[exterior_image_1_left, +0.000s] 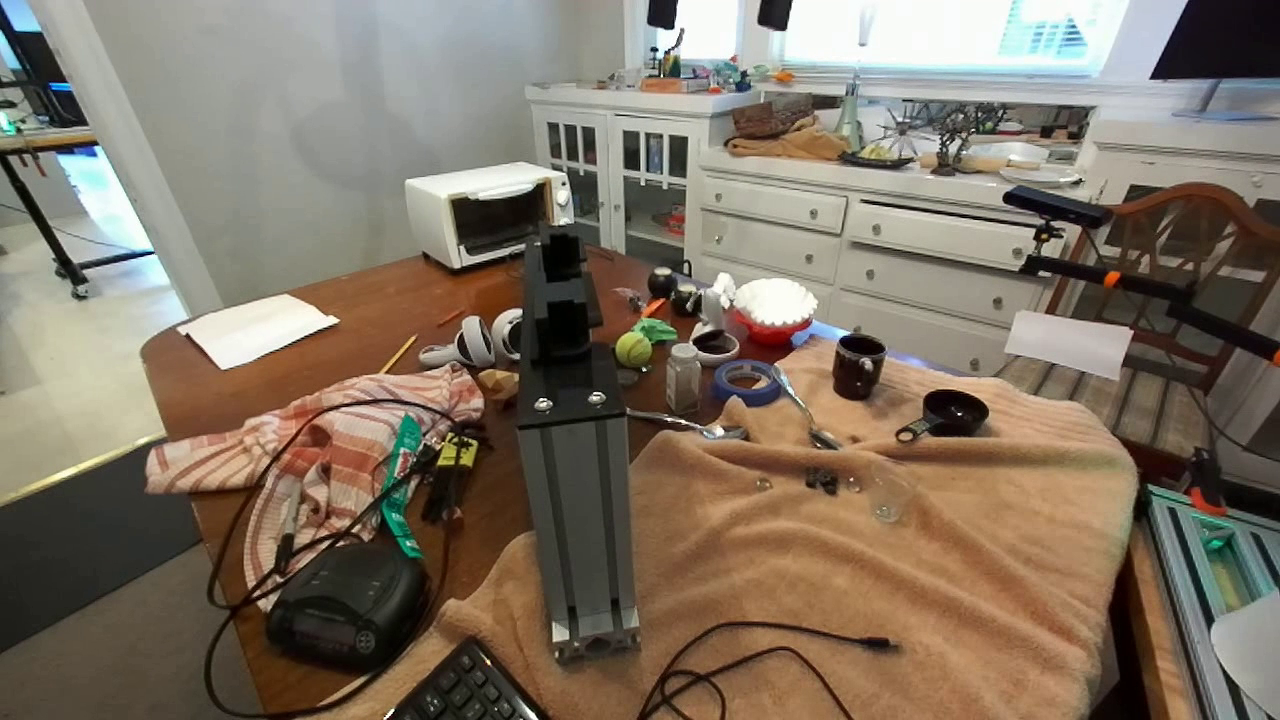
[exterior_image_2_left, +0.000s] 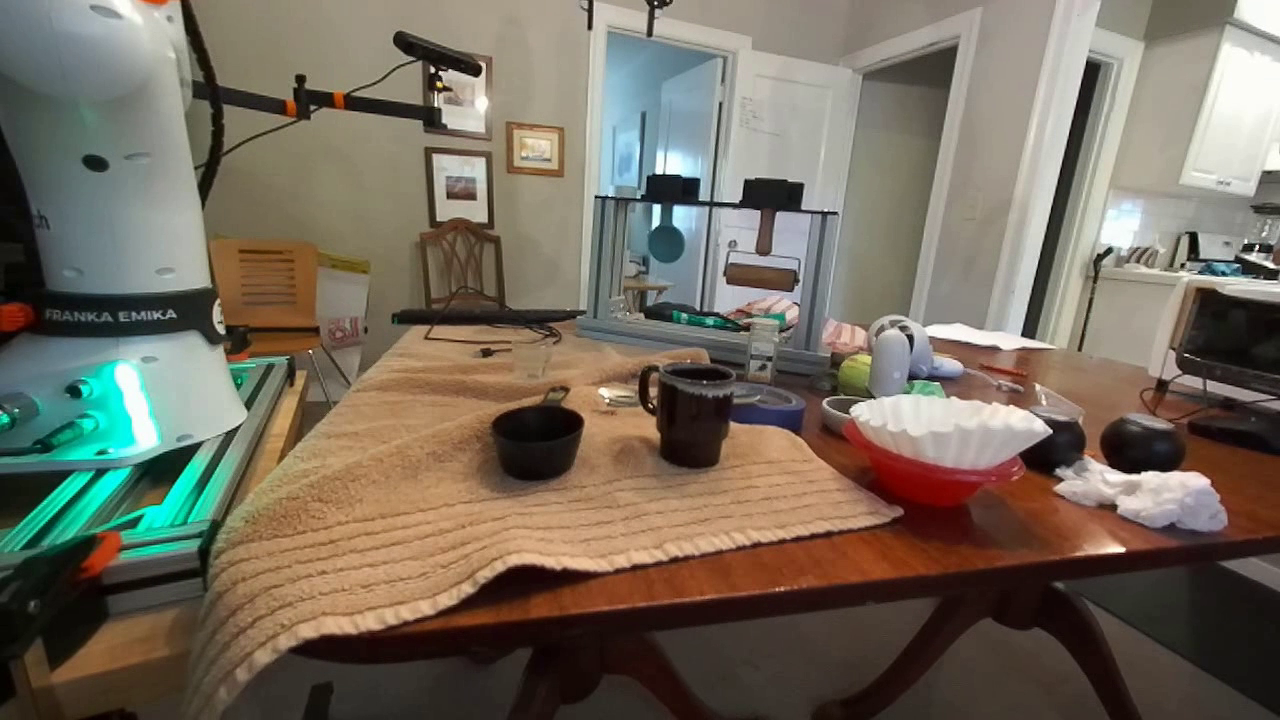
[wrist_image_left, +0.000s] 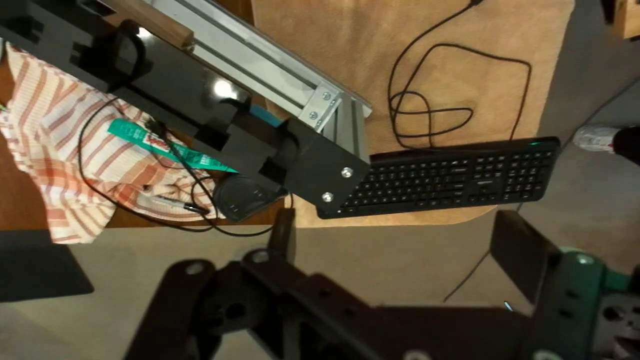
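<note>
Gripper (wrist_image_left: 395, 224) in the foreground: jaws wide apart, empty. Beyond it, a black keyboard (wrist_image_left: 450, 177) lies beside a metal frame (wrist_image_left: 200, 95).

In my wrist view I see the rack (wrist_image_left: 195, 100), glossy black top over grey metal, slanting from upper left to centre; in an exterior view it stands upright, teal scoop (exterior_image_2_left: 667, 243) and wooden roller (exterior_image_2_left: 762, 278) hanging below the top. Right of centre, the black keyboard (wrist_image_left: 445, 177) lies face up, left end partly behind the rack
</note>
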